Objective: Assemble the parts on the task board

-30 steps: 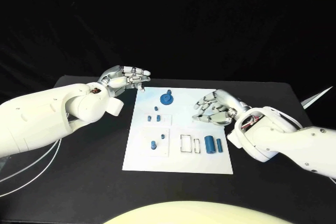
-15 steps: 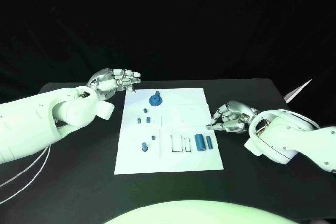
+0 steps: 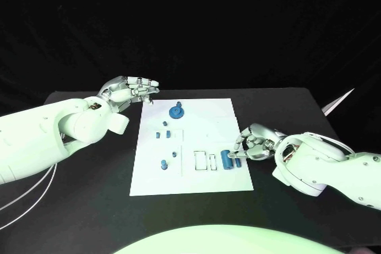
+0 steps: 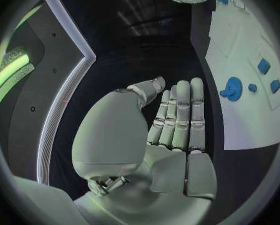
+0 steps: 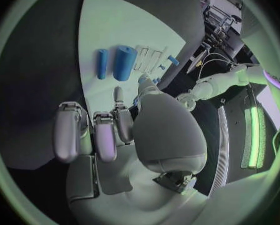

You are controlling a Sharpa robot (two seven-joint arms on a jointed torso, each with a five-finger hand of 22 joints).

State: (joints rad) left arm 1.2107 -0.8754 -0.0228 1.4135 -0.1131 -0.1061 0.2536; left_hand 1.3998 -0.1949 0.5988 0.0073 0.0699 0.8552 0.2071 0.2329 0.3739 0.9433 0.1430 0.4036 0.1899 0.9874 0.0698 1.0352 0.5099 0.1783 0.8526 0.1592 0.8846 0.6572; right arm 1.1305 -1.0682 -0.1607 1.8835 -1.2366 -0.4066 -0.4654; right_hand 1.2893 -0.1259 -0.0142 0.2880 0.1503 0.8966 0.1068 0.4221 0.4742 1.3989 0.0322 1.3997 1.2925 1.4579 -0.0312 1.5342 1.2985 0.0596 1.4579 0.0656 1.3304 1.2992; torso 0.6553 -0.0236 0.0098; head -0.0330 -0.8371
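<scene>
Black surface [image 3: 95,199] spreads under everything, and the white task board [image 3: 199,179] lies flat in its middle. Above the board's far left corner I hold my left hand [image 3: 129,90] up off the surface, holding nothing; my wrist view shows its fingers [image 4: 180,112] straight and side by side. My right hand [image 3: 255,142] is held up at the board's right edge with its fingers curled in, fingertips clear of the two blue cylinders. The round blue part [image 3: 178,111] with its knob stands near the board's far end. The thicker blue cylinder [image 3: 226,159] lies at the near right, the thinner cylinder [image 3: 237,162] just beside it. Small blue pegs [image 3: 164,165] dot the left half.
</scene>
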